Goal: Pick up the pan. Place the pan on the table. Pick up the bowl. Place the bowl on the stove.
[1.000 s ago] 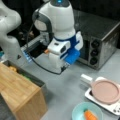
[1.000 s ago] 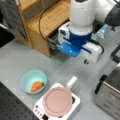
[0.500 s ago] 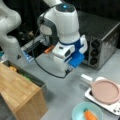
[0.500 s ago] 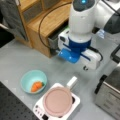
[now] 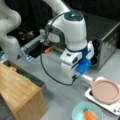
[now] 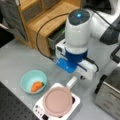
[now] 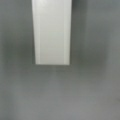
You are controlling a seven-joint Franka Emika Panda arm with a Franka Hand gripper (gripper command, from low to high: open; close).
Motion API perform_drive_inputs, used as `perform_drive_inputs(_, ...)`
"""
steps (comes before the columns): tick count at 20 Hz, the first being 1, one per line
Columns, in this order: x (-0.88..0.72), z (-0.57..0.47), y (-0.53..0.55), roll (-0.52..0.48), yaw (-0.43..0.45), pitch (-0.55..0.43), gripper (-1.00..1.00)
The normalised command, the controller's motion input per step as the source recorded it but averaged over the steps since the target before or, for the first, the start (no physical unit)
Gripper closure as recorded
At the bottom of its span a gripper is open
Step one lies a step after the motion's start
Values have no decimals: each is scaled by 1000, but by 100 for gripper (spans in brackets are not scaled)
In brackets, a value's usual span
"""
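The dusty-pink pan (image 5: pixel 105 91) (image 6: pixel 57 101) lies on the white stove (image 5: pixel 113 108) (image 6: pixel 40 110) in both front views. Its white stub handle (image 5: pixel 86 78) (image 6: pixel 71 82) (image 7: pixel 52 32) points toward the arm. My gripper (image 5: pixel 75 75) (image 6: pixel 75 74) hangs just over the end of that handle, its fingers hidden under the blue and white hand. In the wrist view the handle comes in from the top over the grey table (image 7: pixel 60 95). The teal bowl (image 5: pixel 79 112) (image 6: pixel 33 80) with an orange carrot inside stands on the table beside the stove.
A steel toaster oven (image 5: pixel 105 45) (image 6: pixel 110 100) stands close behind the arm. The light wooden block (image 5: pixel 20 95) and wooden shelving (image 6: pixel 45 17) border the work area. A black cable (image 5: pixel 46 72) loops from the wrist.
The arm has come down and shifted toward the pan, so the hand now sits over the handle's end. Pan and bowl have not moved.
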Motion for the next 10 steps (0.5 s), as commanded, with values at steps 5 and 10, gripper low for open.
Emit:
perform_drive_inputs(5,286,-41,97,1,-204,98,-100)
perform_drive_inputs(10,243,-92,75,-9,-124,46,-100)
